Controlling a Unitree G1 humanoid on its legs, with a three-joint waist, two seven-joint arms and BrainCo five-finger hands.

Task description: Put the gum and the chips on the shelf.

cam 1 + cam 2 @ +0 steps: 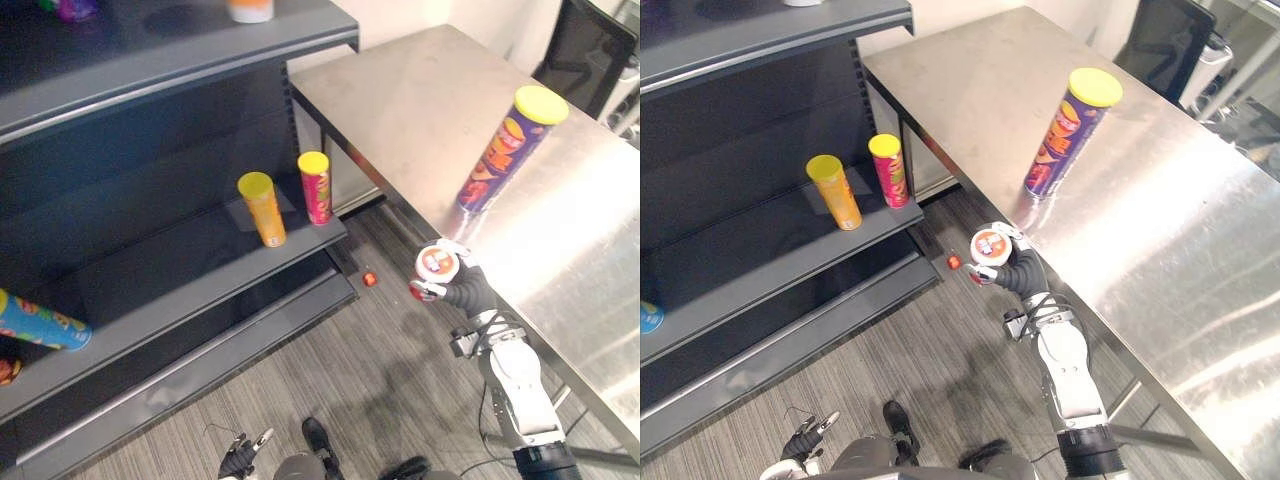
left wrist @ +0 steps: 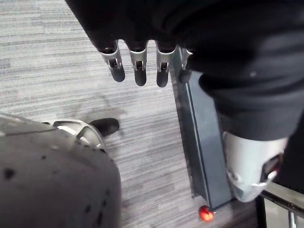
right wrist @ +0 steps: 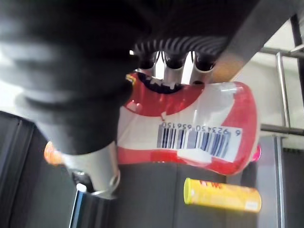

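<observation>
- I see the right hand [image 1: 468, 290] wearing a dark cover [image 3: 180, 45] over its back and wrist. The ribs are fine and run in parallel.
- The right arm [image 1: 522, 385] has a smooth silver-grey forearm shell. It narrows toward the wrist and ends in a dark collar at the elbow end.
- A small silver bracket assembly sits between that shell and the cover.
- The left hand [image 2: 142, 23] has the same dark covering.
- Its fingers [image 2: 138, 64] are silver metal links set in a row, each with a rounded dark tip.
</observation>
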